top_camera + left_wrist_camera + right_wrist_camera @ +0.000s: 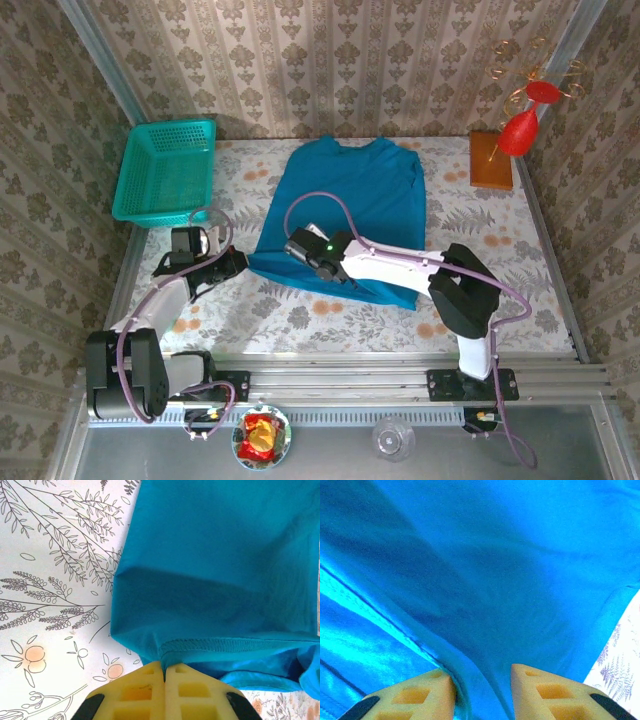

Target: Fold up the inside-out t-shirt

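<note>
The inside-out t-shirt lies spread on the table, collar at the far side, its near hem running from lower left to lower right. My left gripper is at the shirt's near left corner. In the left wrist view that gripper is shut on the stitched hem of the shirt. My right gripper is above the middle of the shirt's near hem. In the right wrist view this gripper is open, with a raised ridge of the shirt between its yellow fingers.
A teal mesh basket stands at the far left corner. A wooden block with red ornaments stands at the far right. The floral tablecloth shows around the shirt. A snack bowl and a glass sit below the rail.
</note>
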